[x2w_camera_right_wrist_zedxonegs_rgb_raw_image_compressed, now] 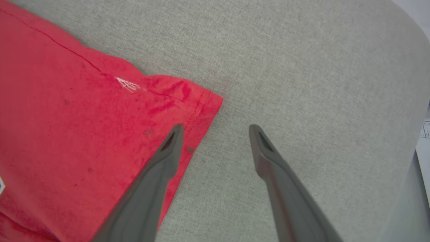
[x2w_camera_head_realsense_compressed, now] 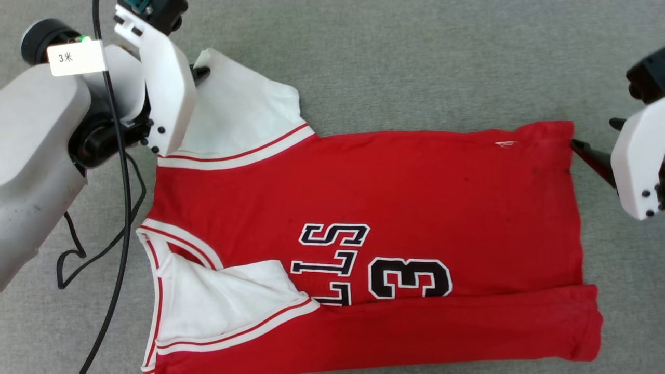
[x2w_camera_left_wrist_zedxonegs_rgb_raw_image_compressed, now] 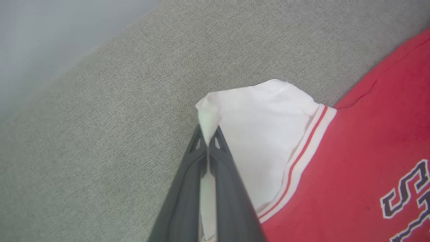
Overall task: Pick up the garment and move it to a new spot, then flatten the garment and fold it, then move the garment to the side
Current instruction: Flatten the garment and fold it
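Note:
The garment (x2w_camera_head_realsense_compressed: 395, 197) is a red jersey with white sleeves, black letters and a 3. It lies spread sideways on the grey cloth surface, its near long edge folded over. My left gripper (x2w_camera_head_realsense_compressed: 201, 72) sits at the far left sleeve. In the left wrist view this gripper (x2w_camera_left_wrist_zedxonegs_rgb_raw_image_compressed: 209, 136) is shut on the white sleeve's (x2w_camera_left_wrist_zedxonegs_rgb_raw_image_compressed: 255, 134) corner, which peaks up between the fingers. My right gripper (x2w_camera_head_realsense_compressed: 584, 148) stands open at the garment's far hem corner (x2w_camera_right_wrist_zedxonegs_rgb_raw_image_compressed: 201, 101). One right finger (x2w_camera_right_wrist_zedxonegs_rgb_raw_image_compressed: 168, 151) is over the red cloth, the other finger (x2w_camera_right_wrist_zedxonegs_rgb_raw_image_compressed: 265, 151) over bare surface.
A black cable (x2w_camera_head_realsense_compressed: 122, 197) runs down the left side beside my pale left forearm (x2w_camera_head_realsense_compressed: 36, 156). Grey cloth surface (x2w_camera_head_realsense_compressed: 415, 57) stretches beyond the garment. The surface's edge (x2w_camera_right_wrist_zedxonegs_rgb_raw_image_compressed: 416, 141) shows at the right in the right wrist view.

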Robot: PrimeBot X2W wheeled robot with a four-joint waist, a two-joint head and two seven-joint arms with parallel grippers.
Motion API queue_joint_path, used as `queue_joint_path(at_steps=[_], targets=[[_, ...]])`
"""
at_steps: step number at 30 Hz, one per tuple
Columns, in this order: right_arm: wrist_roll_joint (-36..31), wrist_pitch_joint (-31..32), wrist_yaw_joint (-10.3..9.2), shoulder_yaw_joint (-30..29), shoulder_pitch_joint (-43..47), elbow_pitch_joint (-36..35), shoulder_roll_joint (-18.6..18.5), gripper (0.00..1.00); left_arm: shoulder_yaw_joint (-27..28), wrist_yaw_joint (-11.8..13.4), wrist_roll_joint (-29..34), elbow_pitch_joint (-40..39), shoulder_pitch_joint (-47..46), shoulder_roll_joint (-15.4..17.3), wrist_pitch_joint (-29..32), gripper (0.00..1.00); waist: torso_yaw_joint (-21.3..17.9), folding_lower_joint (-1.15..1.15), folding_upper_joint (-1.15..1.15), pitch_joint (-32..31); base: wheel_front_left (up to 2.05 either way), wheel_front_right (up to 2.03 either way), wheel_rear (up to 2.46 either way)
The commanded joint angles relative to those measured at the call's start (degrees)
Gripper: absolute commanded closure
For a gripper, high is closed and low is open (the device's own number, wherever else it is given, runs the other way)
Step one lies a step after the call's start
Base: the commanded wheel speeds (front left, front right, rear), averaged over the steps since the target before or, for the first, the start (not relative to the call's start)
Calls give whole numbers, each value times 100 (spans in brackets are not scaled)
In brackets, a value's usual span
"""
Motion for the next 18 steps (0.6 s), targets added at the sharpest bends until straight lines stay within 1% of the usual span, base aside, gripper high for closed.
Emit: queue_joint_path(at_steps=[1, 4, 10, 18], targets=[[67, 80, -7, 72, -135, 93, 20, 0, -16, -3, 27, -41, -74, -31, -33, 100, 71, 0, 0, 76, 0, 0, 0], [44, 236, -7, 269, -401, 389, 80, 0, -41, -3, 38, -109, -142, -47, -59, 100, 134, 0, 0, 164, 0, 0, 0], [-15, 210, -7, 653, -723, 964, 190, 0, -89, -4, 75, -197, -289, -78, -137, 100, 266, 0, 0, 349, 0, 0, 0], [103, 171, -4, 1500, -471, 1654, 214, 0, -157, -4, 40, -203, -361, -28, -245, 100, 314, 0, 0, 480, 0, 0, 0]])
